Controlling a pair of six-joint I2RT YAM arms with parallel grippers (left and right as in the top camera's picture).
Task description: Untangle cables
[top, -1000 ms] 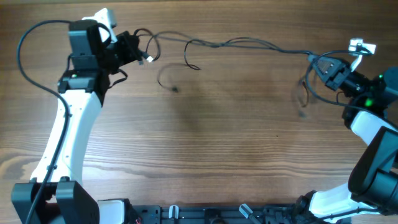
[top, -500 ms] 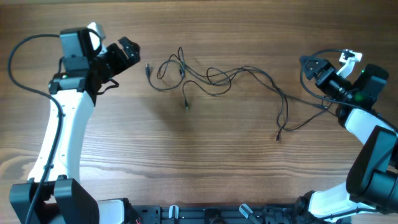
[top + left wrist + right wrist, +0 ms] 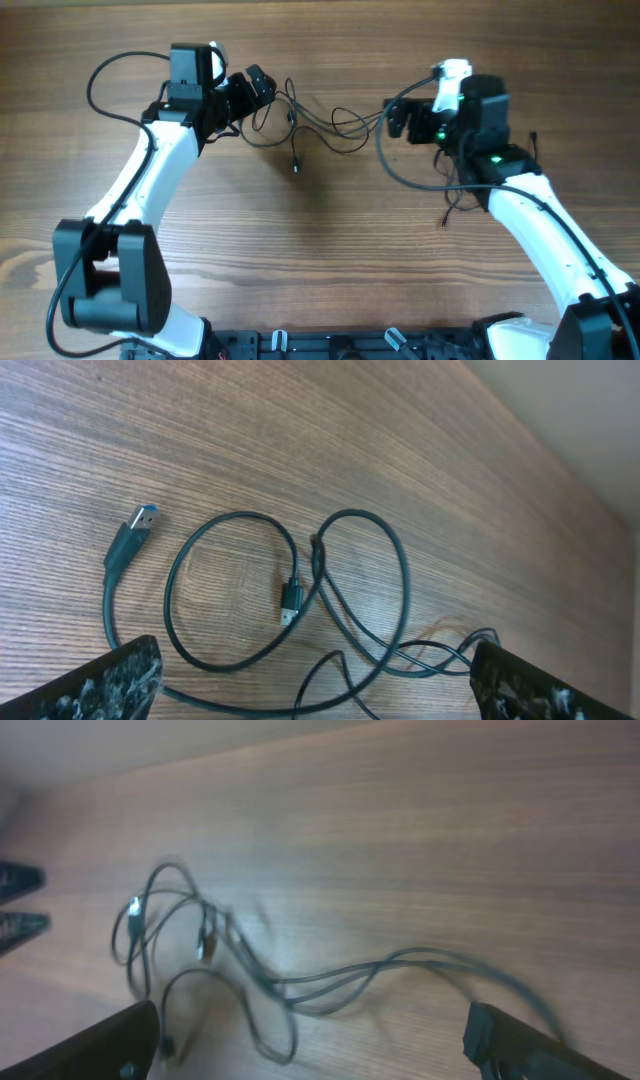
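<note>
Two empty hands, one tangle of cables between them

Both the left hand (image 3: 258, 83) and the right hand (image 3: 398, 118) stood spread wide and held nothing, the left at one end and the right over the middle of the cables (image 3: 318, 575), which lay in overlapping loops on the wood-grain table (image 3: 300, 250) with one strand trailing off toward the right arm. They looked thin, dark, smooth-jacketed, round in section and very limp, light enough, I judged, to drag along whole if pulled at the crossings. A flat plug (image 3: 133, 530) at a free end, a small tip (image 3: 290, 600) inside the loop and the plugs at the other cable ends were the only stiff parts. Pinching just behind a plug seemed the surest hold.
</note>
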